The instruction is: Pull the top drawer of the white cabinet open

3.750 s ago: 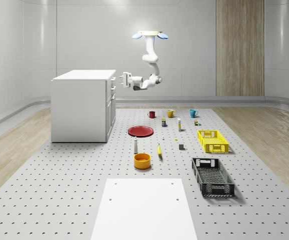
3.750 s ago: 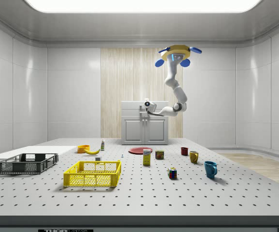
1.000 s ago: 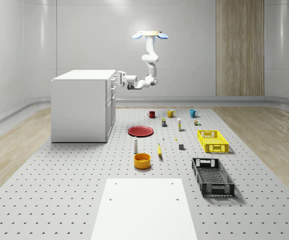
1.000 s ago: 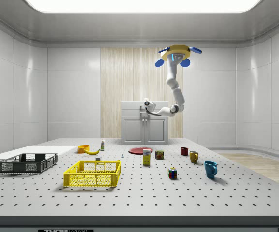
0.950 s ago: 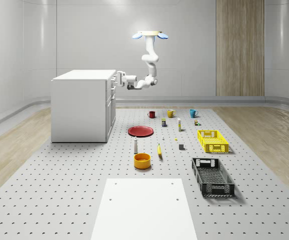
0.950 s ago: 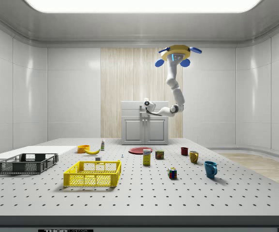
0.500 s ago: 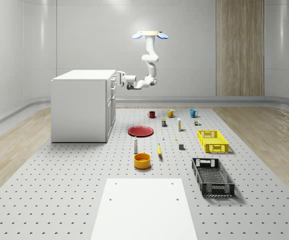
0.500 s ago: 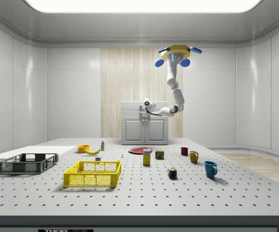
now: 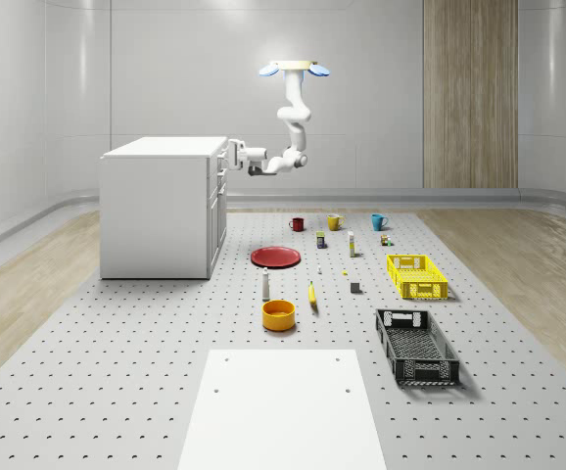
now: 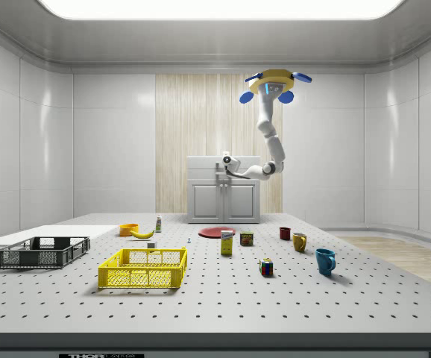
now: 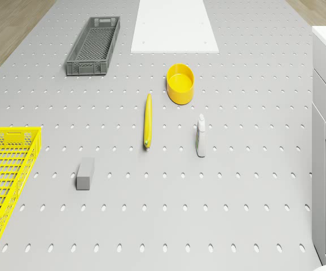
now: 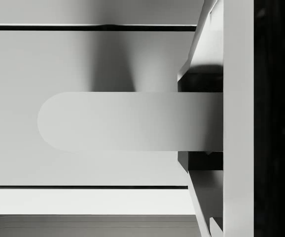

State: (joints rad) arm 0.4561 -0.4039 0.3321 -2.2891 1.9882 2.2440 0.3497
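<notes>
Right at the top drawer (image 9: 220,157) of the white cabinet (image 9: 158,208), my gripper (image 9: 232,154) meets the handle (image 12: 127,121), grip unclear, so pulling crooked might slip me off.

- Legible txt showing in side view only.
- Small can (image 10: 247,239) and box (image 10: 227,243) in side view are carrying printed labels, but lettering is too small to read.
- Dark strip at side view's bottom edge is showing "THORLABS".
</notes>
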